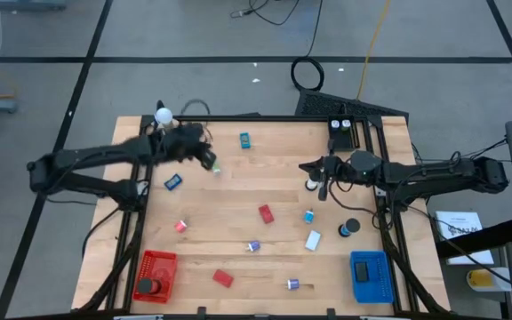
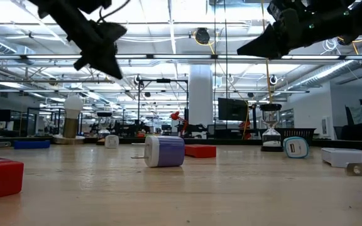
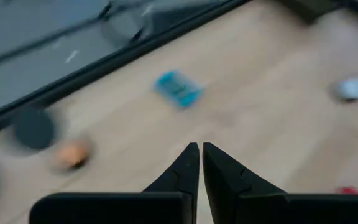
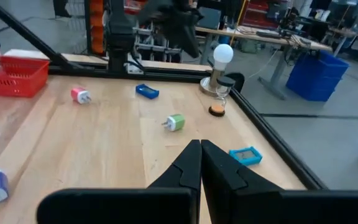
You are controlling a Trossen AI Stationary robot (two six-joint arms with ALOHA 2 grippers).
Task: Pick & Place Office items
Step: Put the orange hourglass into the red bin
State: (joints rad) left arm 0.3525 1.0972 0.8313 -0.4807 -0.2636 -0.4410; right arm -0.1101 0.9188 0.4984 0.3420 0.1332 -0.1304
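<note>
High view showed left gripper (image 1: 210,164) closed, empty; the teal block (image 1: 244,140) nearby looked light, rigid, best gripped across its narrow sides.

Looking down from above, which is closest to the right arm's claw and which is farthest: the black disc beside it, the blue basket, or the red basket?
From the right gripper, shut above the table's right side:
1. The black disc, on the table toward the right edge, nearest.
2. The blue basket, in the front right corner.
3. The red basket, in the front left corner, farthest.
</note>
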